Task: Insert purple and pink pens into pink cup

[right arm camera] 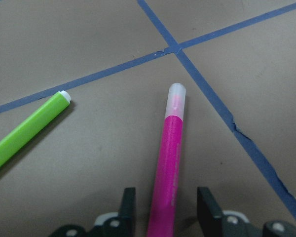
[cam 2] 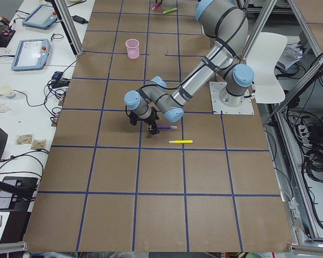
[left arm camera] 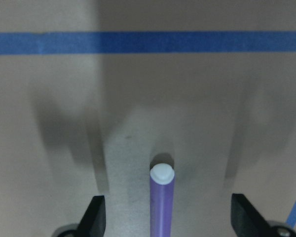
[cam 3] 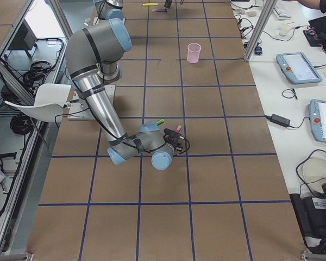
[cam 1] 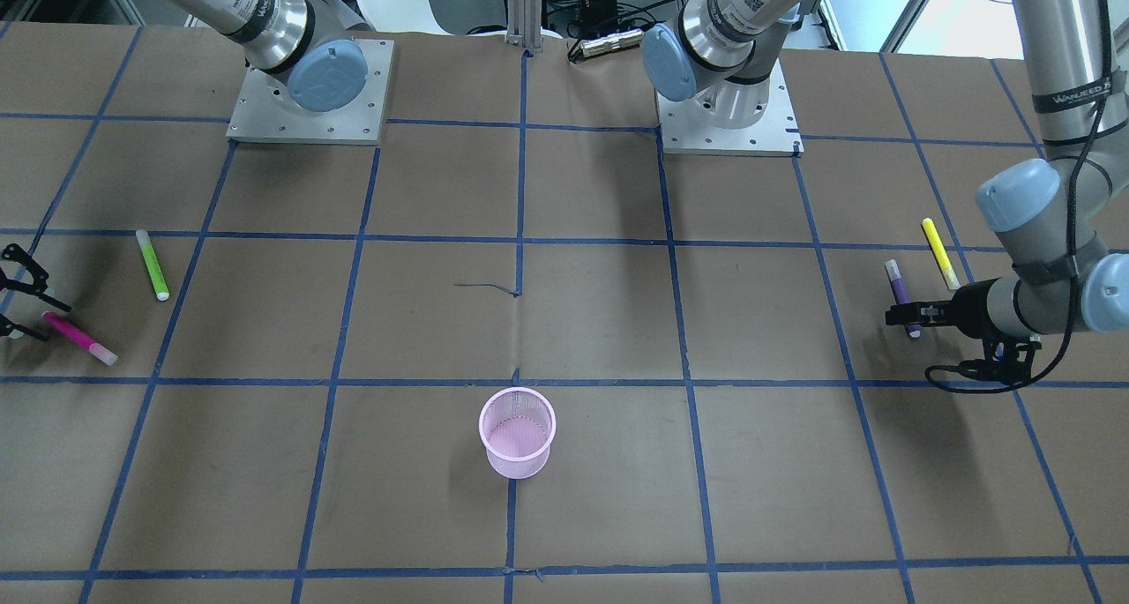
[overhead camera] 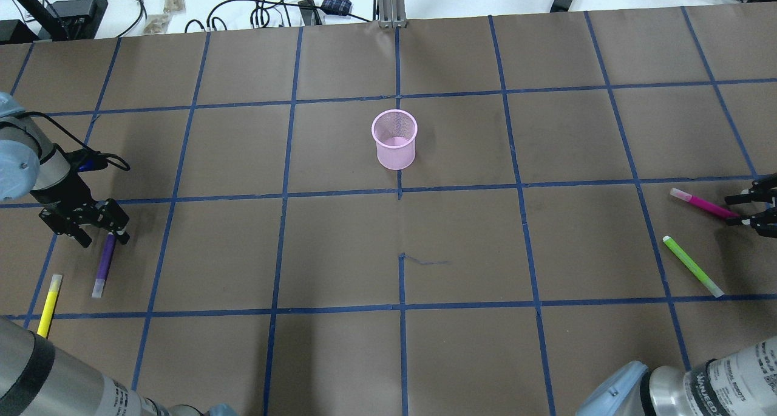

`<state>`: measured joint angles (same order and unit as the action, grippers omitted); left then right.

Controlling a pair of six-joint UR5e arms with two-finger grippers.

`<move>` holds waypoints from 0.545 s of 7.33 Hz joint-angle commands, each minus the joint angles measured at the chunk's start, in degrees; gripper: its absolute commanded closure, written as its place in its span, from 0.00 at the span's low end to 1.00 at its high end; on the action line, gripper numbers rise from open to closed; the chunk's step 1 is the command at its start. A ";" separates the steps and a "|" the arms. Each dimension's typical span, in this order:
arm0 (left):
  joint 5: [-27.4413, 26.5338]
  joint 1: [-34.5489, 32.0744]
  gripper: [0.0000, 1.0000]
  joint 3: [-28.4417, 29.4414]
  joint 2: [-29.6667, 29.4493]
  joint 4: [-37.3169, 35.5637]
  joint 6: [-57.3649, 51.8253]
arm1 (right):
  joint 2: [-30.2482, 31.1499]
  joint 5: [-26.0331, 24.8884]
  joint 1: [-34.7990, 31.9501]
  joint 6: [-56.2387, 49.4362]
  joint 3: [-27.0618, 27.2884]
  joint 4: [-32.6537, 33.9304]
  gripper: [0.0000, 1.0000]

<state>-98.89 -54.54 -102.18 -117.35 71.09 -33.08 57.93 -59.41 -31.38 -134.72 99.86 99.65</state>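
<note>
Overhead exterior view: the pink cup (overhead camera: 394,141) stands upright near the middle of the table (overhead camera: 461,246). At far left, the left gripper (overhead camera: 104,237) sits low over one end of the purple pen (overhead camera: 103,267), its jaws wide apart on either side and clear of it; a yellow pen (overhead camera: 48,296) lies nearby. At far right, the right gripper (overhead camera: 733,211) straddles an end of the pink pen (overhead camera: 701,204), jaws parted and gripping nothing; a green pen (overhead camera: 692,266) lies near. Both task pens lie flat, well apart from the cup.

Left gripper (left arm camera: 165,200): jaws spread wide, pointed down at a tilt, wrist low. Right gripper (right arm camera: 167,197): jaws parted, narrower gap, angled forward.
</note>
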 commanded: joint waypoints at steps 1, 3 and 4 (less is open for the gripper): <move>0.10 -0.04 0.17 -0.13 -0.16 -0.07 0.38 | 0.08 -0.18 0.00 -0.37 0.07 0.10 0.53; -0.16 -0.12 0.60 -0.21 -0.25 -1.03 -0.05 | -0.01 -0.53 0.00 -1.07 0.16 1.59 0.59; -0.08 -0.12 0.79 -0.21 -0.25 -1.39 -0.14 | -0.01 -0.62 0.00 -1.16 0.16 1.94 0.60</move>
<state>-98.94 -54.66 -102.40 -117.58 70.28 -33.01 57.94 -59.89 -31.38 -135.71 100.00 101.10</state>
